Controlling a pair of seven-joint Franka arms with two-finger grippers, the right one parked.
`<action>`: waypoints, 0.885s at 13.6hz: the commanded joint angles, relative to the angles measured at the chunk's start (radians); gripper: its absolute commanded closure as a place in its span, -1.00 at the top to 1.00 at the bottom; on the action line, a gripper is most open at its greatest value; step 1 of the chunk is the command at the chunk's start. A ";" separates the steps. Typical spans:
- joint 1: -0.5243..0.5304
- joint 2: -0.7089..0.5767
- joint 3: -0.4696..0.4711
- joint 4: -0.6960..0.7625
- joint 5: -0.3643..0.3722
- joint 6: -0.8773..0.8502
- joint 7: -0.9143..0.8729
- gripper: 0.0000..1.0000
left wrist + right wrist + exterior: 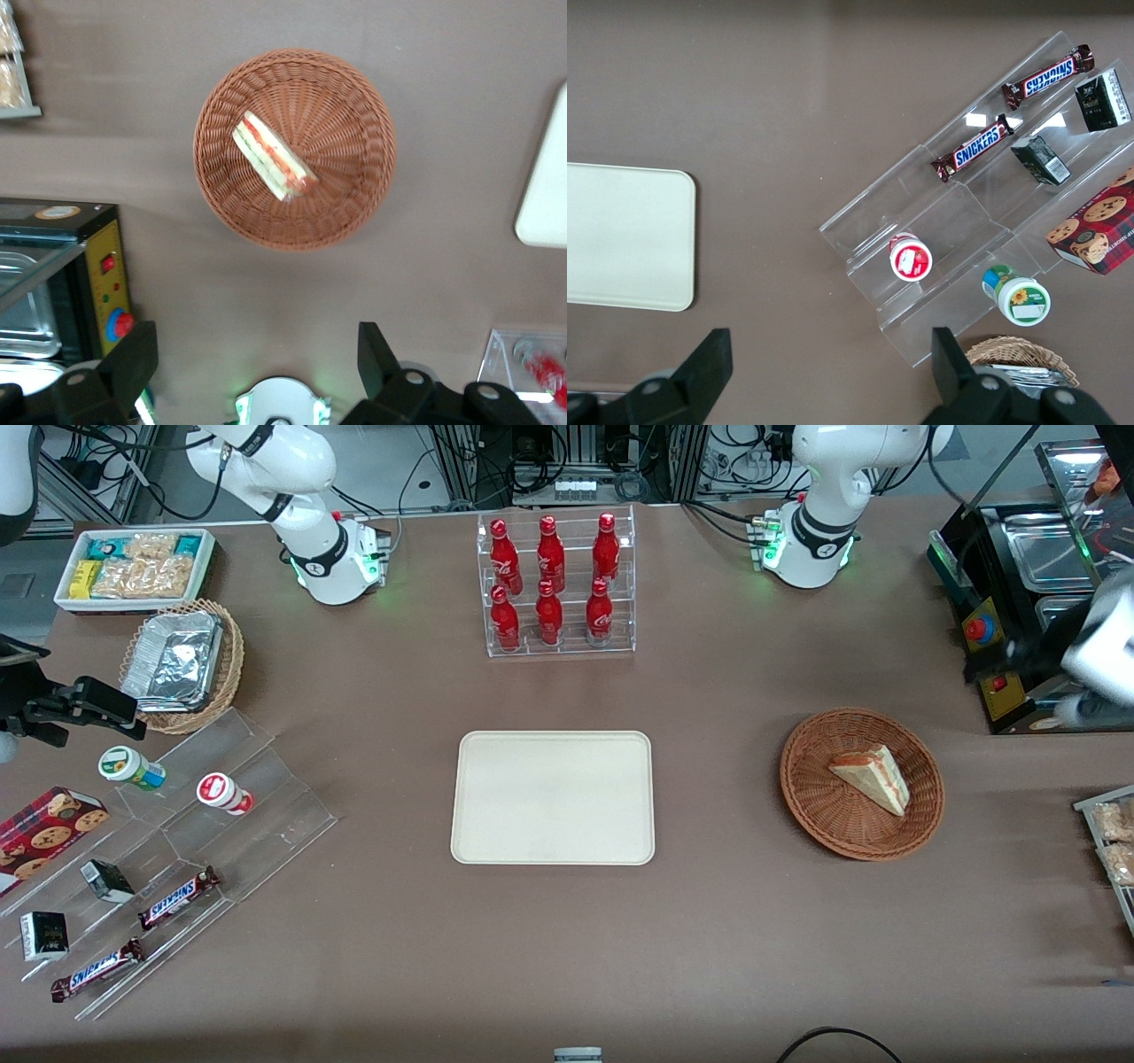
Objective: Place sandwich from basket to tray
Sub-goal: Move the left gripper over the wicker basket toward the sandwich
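In the reddish-brown wicker basket [861, 783], toward the working arm's end of the bench [726, 921] from the cream tray [554, 797], lies the sandwich wedge [873, 778]. From the left wrist, the gripper [257, 359] hangs well above the basket, fingers [376, 354] spread apart, holding nothing.

Table [709, 921]: tray [553, 797], basket [861, 783].

left arm: raised at the working arm's end of the table, blurred in the front view.
gripper [257, 363]: points straight down, held high.
fingers [135, 359]: spread wide, nothing between them.
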 commanded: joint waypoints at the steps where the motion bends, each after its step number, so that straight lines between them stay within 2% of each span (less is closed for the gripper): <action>1: 0.022 0.003 -0.009 -0.115 0.004 0.135 -0.168 1.00; 5: 0.068 0.028 -0.009 -0.320 -0.025 0.454 -0.472 1.00; 7: 0.067 0.071 -0.009 -0.336 -0.025 0.511 -0.627 1.00; 12: 0.044 0.064 -0.012 -0.561 -0.023 0.781 -0.829 1.00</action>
